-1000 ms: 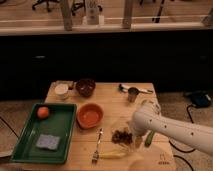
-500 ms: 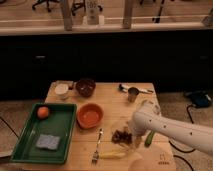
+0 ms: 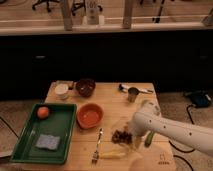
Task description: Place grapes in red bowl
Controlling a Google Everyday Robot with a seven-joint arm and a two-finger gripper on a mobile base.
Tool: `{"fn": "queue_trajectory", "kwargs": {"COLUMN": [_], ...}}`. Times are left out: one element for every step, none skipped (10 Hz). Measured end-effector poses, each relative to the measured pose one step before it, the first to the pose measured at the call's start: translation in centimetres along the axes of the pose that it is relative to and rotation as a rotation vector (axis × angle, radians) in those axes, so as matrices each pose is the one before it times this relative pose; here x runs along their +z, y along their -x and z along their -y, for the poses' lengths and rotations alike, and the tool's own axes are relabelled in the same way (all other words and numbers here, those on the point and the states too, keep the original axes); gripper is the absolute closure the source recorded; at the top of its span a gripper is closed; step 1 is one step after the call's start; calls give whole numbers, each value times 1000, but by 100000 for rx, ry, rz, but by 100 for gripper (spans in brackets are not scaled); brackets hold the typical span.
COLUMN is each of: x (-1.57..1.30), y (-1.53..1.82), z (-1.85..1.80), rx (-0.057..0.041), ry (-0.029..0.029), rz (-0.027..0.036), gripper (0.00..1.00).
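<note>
Hovering low over the near-right part of the table (image 3: pixel 107 100), the gripper (image 3: pixel 133 139) sits just right of the grapes (image 3: pixel 120 136), its jaws apart and clamped on nothing. Over the last second almost nothing has shifted — the arm holds the same pose and the 1 cluster lies where it lay, on the wood. The red bowl (image 3: pixel 90 115) stands empty to the left and slightly farther, beside the green tray (image 3: pixel 59 125). The grasp looks not yet made — closing on the grapes seems the step in hand.
</note>
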Motion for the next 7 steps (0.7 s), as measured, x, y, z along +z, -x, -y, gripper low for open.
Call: {"fn": "queue_trajectory", "kwargs": {"x": [86, 90, 115, -18, -30, 5, -66], "y": [-121, -70, -52, -100, -180, -181, -140], "z": [-67, -64, -31, -108, -96, -88, -39], "rx": [237, 177, 165, 507, 480, 292, 145], "ry": [13, 56, 5, 117, -102, -99, -235], "rz": [64, 88, 165, 344, 235, 34, -304], "gripper": [22, 27, 37, 49, 59, 67, 79]}}
